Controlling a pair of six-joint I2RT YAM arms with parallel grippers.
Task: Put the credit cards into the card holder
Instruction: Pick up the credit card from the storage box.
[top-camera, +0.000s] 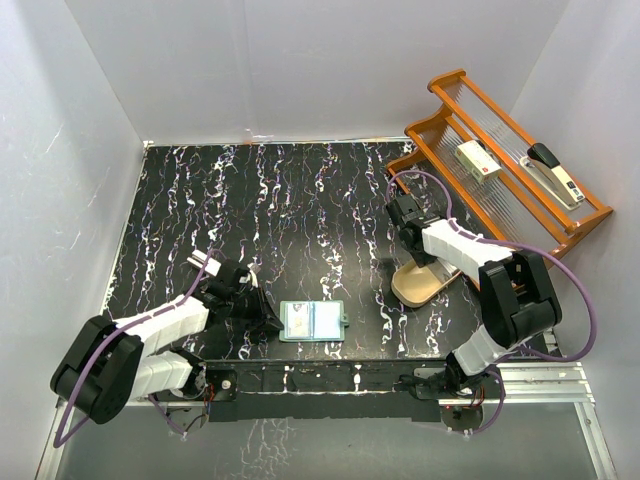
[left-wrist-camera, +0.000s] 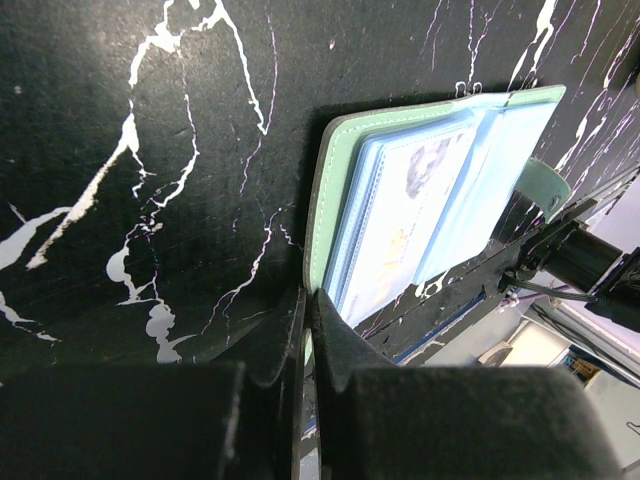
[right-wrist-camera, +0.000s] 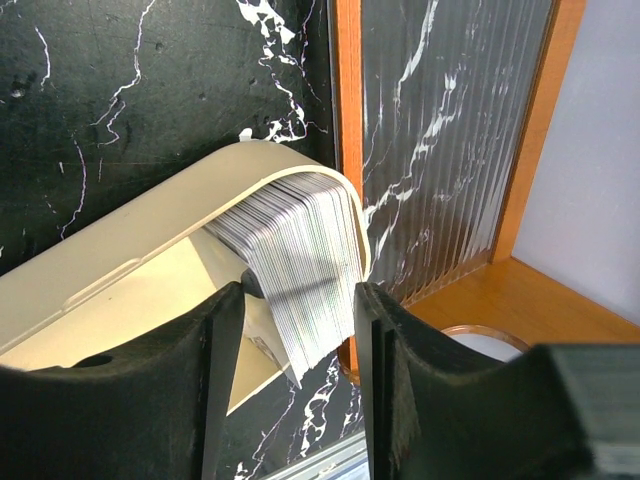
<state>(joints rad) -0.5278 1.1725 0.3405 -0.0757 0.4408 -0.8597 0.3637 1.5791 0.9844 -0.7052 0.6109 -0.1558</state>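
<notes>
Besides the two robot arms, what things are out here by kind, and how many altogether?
Sage-green folding wallet, open: 1
Cream plastic tray: 1
Stack of thin cards in the tray: 1 stack, cards uncountable
Orange wooden rack: 1
Black-and-cream stapler: 1
Small white box: 1
White object with a dark stripe: 1
Total: 7
</notes>
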